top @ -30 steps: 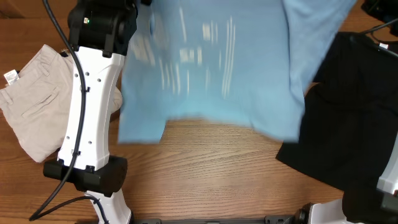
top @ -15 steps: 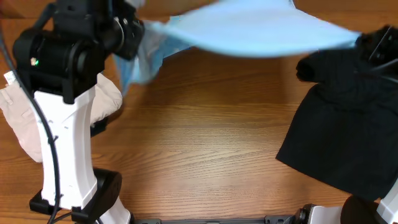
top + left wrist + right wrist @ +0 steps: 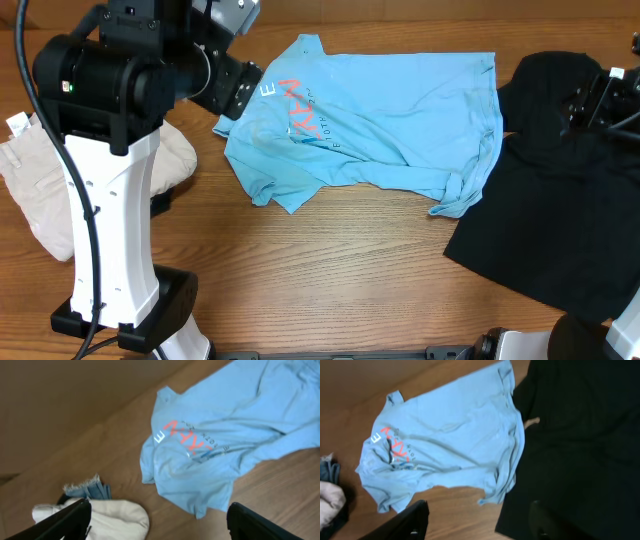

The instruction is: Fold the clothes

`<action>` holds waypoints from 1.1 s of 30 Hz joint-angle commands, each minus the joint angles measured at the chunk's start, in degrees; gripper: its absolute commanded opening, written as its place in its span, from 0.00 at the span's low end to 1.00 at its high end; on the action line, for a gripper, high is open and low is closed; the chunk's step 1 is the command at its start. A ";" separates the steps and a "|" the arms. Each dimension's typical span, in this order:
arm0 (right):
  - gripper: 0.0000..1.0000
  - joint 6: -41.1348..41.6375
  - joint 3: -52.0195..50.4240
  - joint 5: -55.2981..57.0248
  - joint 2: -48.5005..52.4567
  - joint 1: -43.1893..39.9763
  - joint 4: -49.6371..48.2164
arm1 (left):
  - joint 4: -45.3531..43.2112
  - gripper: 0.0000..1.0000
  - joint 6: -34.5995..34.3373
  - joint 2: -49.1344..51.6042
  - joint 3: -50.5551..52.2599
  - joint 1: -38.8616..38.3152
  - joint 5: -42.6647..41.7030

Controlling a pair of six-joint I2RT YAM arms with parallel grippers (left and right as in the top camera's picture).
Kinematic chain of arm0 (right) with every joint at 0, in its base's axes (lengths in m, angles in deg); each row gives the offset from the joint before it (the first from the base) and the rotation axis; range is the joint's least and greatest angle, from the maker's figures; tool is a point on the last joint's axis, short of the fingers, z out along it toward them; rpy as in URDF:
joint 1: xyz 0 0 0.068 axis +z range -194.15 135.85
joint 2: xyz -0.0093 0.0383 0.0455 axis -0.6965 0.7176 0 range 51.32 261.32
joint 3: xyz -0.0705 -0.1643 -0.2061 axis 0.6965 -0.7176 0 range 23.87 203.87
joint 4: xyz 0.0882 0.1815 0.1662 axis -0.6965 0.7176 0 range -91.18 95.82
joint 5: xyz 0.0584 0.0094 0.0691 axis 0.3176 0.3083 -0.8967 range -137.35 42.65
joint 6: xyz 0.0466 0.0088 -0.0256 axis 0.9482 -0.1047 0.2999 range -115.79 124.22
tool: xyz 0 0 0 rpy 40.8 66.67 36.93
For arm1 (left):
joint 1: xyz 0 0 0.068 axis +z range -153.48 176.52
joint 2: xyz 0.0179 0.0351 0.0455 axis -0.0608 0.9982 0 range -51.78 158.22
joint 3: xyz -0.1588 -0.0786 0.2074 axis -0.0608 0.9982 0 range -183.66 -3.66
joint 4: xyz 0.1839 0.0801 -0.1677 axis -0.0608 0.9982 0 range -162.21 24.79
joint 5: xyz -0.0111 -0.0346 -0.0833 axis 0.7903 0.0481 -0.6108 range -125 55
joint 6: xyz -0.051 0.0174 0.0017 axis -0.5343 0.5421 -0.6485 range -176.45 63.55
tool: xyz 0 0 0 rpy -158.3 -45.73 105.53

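Note:
The light blue T-shirt (image 3: pixel 390 110) lies spread on the table at the top middle, red and white lettering (image 3: pixel 300 110) up, its lower hem and one sleeve rumpled. The black T-shirt (image 3: pixel 560 200) lies at the right, its edge touching the blue one. In the left wrist view my left gripper (image 3: pixel 159 506) hovers above the blue shirt's (image 3: pixel 215 445) left side, open, with nothing between its fingers. In the right wrist view my right gripper (image 3: pixel 479 506) is open over the seam between the blue shirt (image 3: pixel 445 445) and the black shirt (image 3: pixel 580 435), holding nothing.
Beige trousers (image 3: pixel 45 190) lie bunched at the left edge behind the left arm's white column (image 3: pixel 115 230). A frayed denim piece (image 3: pixel 87 491) lies beside pale cloth (image 3: pixel 112 520). Bare wooden table (image 3: pixel 330 280) runs along the front.
The blue shirt hung in the air between both grippers, swung toward the back and landed flat on the table. Both grippers opened and let it go.

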 commanded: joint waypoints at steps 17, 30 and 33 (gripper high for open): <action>0.04 17.49 -35.45 2.86 21.24 -2.49 -27.58 | 1.27 0.71 -1.38 -2.51 11.26 34.14 -34.14; 0.04 29.07 -49.37 18.99 29.38 -12.20 -44.41 | -3.37 0.77 -1.49 -2.49 22.38 19.96 -21.62; 0.04 29.05 -48.94 18.99 29.38 -21.38 -44.76 | -3.21 0.77 -1.88 -2.49 22.67 19.19 -20.61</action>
